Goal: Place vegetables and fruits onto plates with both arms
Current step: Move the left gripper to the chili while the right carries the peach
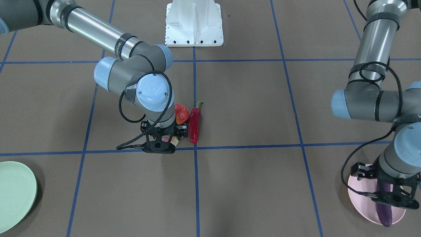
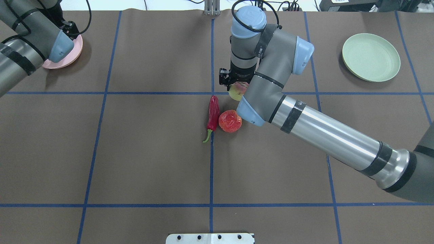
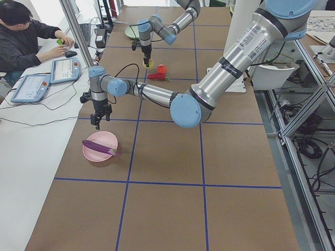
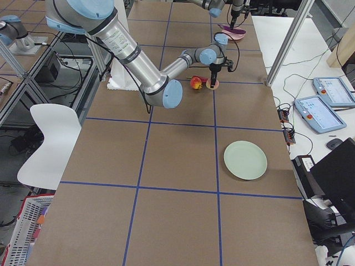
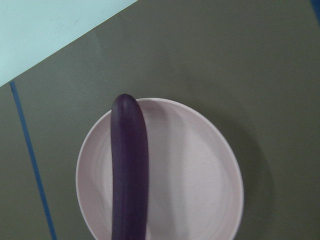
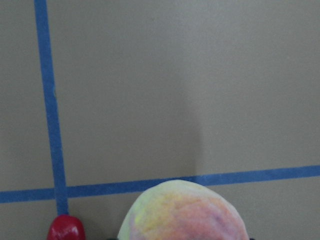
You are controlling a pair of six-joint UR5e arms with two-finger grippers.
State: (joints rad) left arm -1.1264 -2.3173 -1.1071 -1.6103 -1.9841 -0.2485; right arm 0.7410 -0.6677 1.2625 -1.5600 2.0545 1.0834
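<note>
The purple eggplant (image 5: 129, 170) lies across the pale pink plate (image 5: 200, 175), also seen in the front view (image 1: 384, 212). My left gripper (image 3: 98, 121) hangs open and empty a little above that plate (image 3: 94, 155). My right gripper (image 2: 237, 86) is shut on the pale pink-yellow peach (image 2: 238, 90), low over the table; the peach fills the bottom of the right wrist view (image 6: 182, 212). The red chili pepper (image 2: 213, 113) and the red-orange pomegranate (image 2: 230, 121) lie side by side just beside that gripper. The mint green plate (image 2: 371, 57) holds nothing.
The white fixed base (image 1: 194, 24) stands at the table's robot side. Blue tape lines grid the brown table. My right arm's long silver forearm (image 2: 325, 135) crosses the table's right half. An operator (image 3: 21, 36) sits with tablets beyond the table's far edge.
</note>
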